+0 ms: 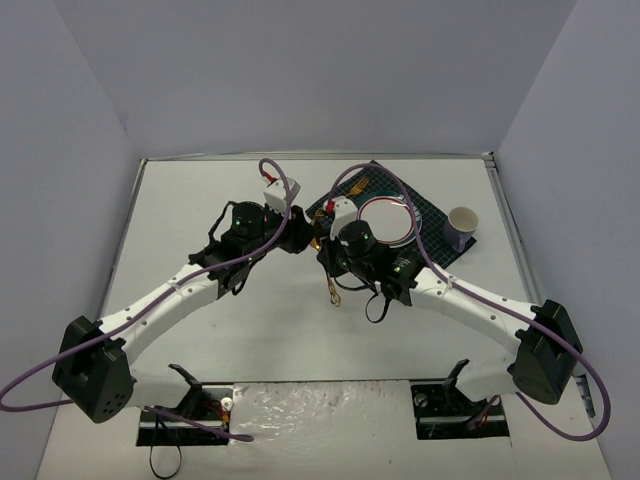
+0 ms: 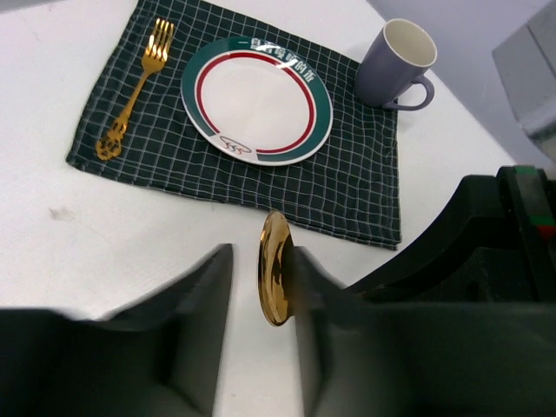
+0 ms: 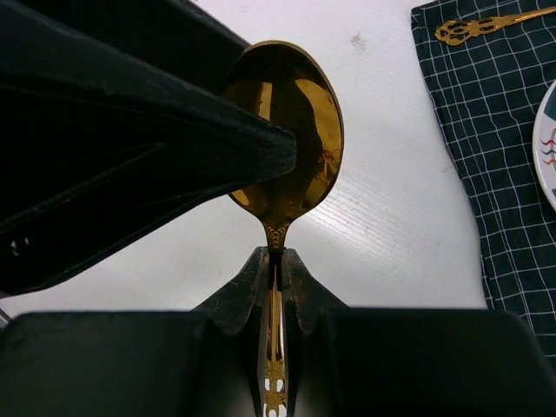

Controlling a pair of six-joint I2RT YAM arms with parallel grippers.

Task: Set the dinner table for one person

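A gold spoon (image 3: 291,130) is held above the white dinner table (image 1: 190,200). My right gripper (image 3: 276,261) is shut on the spoon's handle, bowl pointing away. My left gripper (image 2: 261,261) is open, and its jaws straddle the spoon's bowl (image 2: 275,269). One finger (image 2: 321,287) touches the bowl; a gap stays on the other side. Both grippers meet at the table's middle, left gripper (image 1: 298,238) and right gripper (image 1: 325,255). On the dark green checked cloth (image 2: 347,182) lie a white plate with red and green rings (image 2: 256,100) and a gold fork (image 2: 135,91).
A grey mug (image 2: 395,65) stands at the cloth's far right corner; it also shows in the top view (image 1: 461,226). The cloth (image 1: 432,215) lies at the back right of the table. Grey walls enclose the table on three sides.
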